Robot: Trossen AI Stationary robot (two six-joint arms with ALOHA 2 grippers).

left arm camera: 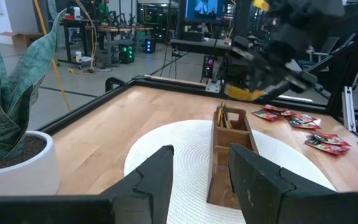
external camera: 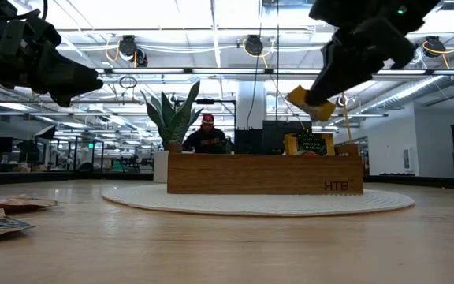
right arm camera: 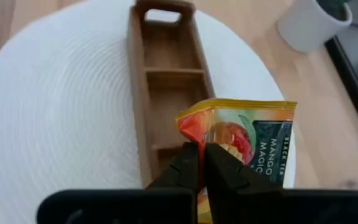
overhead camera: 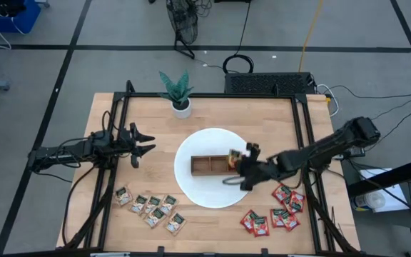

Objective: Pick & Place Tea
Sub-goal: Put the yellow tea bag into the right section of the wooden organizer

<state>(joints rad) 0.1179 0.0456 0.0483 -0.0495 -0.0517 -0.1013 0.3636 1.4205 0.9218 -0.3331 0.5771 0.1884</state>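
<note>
My right gripper (right arm camera: 202, 155) is shut on an orange-yellow tea sachet (right arm camera: 247, 140), which hangs above the right end of the brown three-compartment tray (overhead camera: 209, 165); the low view shows the sachet (external camera: 309, 102) clear above the tray (external camera: 265, 173). Another sachet (external camera: 310, 144) stands in the tray's right compartment. The tray rests on a round white mat (overhead camera: 191, 185). Pale beige sachets (overhead camera: 152, 208) lie flat near the front left and red ones (overhead camera: 277, 213) near the front right. My left gripper (overhead camera: 145, 143) waits open at the left, level above the table. My right gripper pinches the sachet between its two fingers near one crumpled corner (right arm camera: 197, 132). The fingers (right arm camera: 225, 165) come slanting down from the table's right side. The sachet is lifted clear of the tray and juts out to one side of the fingers, tilted.
A potted plant (overhead camera: 179, 94) in a white pot stands at the far edge, behind the mat. A black frame (overhead camera: 302, 135) runs along the table's sides. Bare wood lies between the mat and the left gripper.
</note>
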